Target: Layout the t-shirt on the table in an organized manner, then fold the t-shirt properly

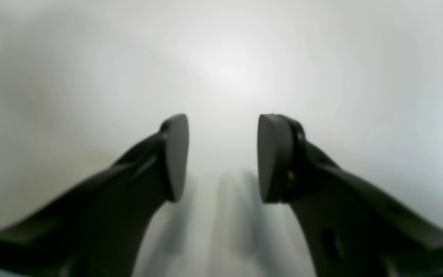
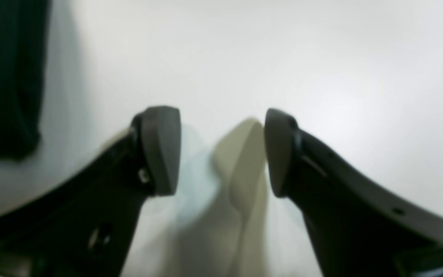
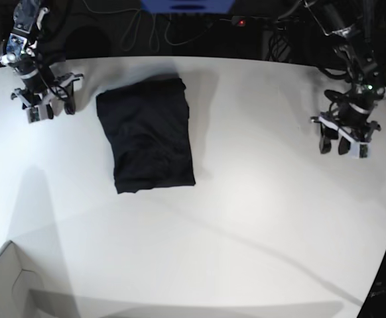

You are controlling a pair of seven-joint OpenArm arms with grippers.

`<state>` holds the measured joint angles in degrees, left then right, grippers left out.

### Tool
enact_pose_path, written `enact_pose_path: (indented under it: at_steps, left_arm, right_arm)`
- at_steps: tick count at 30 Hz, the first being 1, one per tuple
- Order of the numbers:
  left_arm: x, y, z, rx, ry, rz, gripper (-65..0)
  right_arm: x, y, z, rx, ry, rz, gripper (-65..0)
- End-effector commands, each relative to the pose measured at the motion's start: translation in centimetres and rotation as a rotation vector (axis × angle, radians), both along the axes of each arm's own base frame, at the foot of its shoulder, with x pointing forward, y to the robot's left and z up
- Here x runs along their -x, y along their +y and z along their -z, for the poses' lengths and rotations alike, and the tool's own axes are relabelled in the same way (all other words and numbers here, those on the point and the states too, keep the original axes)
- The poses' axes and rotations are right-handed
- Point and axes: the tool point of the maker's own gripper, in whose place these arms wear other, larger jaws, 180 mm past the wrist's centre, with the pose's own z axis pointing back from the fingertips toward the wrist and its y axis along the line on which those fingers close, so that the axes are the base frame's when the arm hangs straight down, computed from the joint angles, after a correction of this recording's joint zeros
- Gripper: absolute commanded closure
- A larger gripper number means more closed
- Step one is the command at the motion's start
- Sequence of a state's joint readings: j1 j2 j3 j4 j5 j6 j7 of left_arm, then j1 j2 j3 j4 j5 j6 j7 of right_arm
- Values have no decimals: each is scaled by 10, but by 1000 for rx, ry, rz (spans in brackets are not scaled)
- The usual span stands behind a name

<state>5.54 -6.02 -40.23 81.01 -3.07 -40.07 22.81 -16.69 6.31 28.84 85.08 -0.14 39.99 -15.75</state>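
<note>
T-shirt (image 3: 150, 136) is folded into a compact dark rectangle, lying flat on the white bench (image 3: 246, 218), toward the far left side from the base view. Edges look fairly square, a few soft wrinkles on top.

Right hand (image 3: 45, 106) sits at the far left corner of the base view, just beside the shirt's upper-left edge but not touching it. Fingers (image 2: 160, 150) spread, nothing between them, only bare bench and their own shadow below. Right wrist view catches a dark strip of the shirt (image 2: 8, 77) at its left edge, apart from the fingers.

Left hand (image 3: 342, 141) is over at the right side of the bench, well apart from the shirt. Fingers (image 1: 175, 157) also spread, gap clear, nothing pinched. Left wrist view shows only blurred white bench (image 1: 225, 69) under it.

White box corner (image 3: 10, 285) pokes in at the bottom-left of the base view, near the bench's front edge. Cables and dark gear (image 3: 180, 26) along the back beyond the bench.
</note>
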Motion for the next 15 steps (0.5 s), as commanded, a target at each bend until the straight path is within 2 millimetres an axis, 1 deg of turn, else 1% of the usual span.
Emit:
enact_pose_path:
  at_steps: [1,2,4,6,8,11,13,15]
  left_arm:
    - [3,11,-14,-6,-49,-21,-282]
    - [13,16,-13,1,-45,-38,-282]
    - [33,23,-11,11,-35,-67,-282]
    - [54,29,-9,26,-23,-96,-282]
    - [71,36,-10,41,-20,-125,-281]
    - [94,47,-11,68,-18,-173,-281]
    - [104,53,-13,83,-22,-198,-281]
    - [115,58,-13,90,-19,-219,-281]
  right_arm:
    - [4,0,5,5,26,-7,-354]
    - [-2,5,5,-3,22,-18,-354]
    - [-5,15,8,-17,25,-42,-352]
    - [-7,32,9,-32,23,-78,-352]
    - [1,49,11,-53,33,-101,-352]
    - [12,79,7,-77,32,-158,-352]
    - [18,91,4,-88,30,-181,-352]
    - [23,99,2,-98,30,-188,-352]
